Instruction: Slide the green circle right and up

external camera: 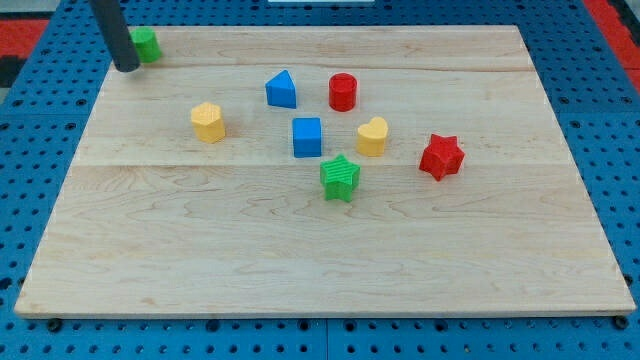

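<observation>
one green circle sits touching my tip, tip at its seven o'clock; no pincer here; approach done, next push toward two o'clock.

Counting the wooden board now: eight blocks in all. Greens, two of them: the green circle up at the view's top left corner, and a green star near the middle. Blues, two: a blue triangle and a blue cube. Reds, two again: a red cylinder and a red star. Yellows, two: a yellow hexagon and a yellow heart. So four colours, a pair of each. Stars, two; round blocks, two; every other shape, one. One board, and one rod with my tip.
</observation>
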